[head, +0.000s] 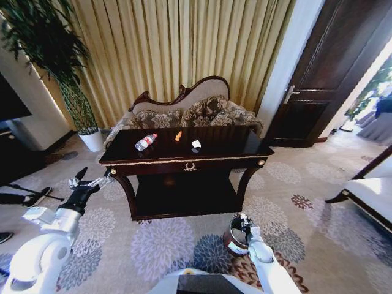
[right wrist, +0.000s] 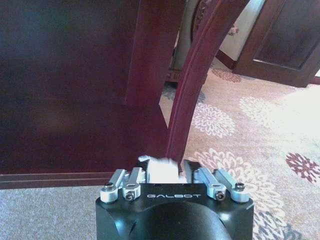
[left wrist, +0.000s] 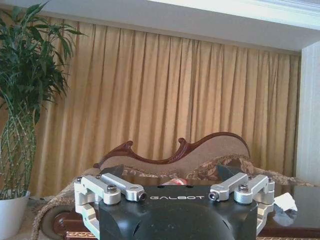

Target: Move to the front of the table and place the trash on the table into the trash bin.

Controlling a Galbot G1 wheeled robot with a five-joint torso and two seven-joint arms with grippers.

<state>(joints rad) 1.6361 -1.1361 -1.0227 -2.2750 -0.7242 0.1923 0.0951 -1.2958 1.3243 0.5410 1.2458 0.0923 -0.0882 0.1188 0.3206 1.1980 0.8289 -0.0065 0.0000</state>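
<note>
While the right claw hangs low over the trash bin, it is opening to release a crumpled white scrap — the right wrist view shows the white bit still between its tips. The step in hand looks like the drop. To do it well, the claw should sit right above the middle of the bin's mouth as it lets go, since a light scrap can drift or catch the rim. From the head view I cannot tell if the claw is fully over the opening or just beside its far edge, so a small check matters.

The bin is a small round dark brown bucket with a shiny rim, standing on the flowered carpet in front of the surface, near its right leg.

More trash waits on the surface: a clear bottle with a red cap lying on its side toward the left, a small orange piece near the middle, and another white scrap just to its right. They lie apart from each other — each should be easy to pick alone.

The left claw is released, its fingers spread wide, held up near the left end of the surface and touching nothing. A patterned sofa sits behind.
</note>
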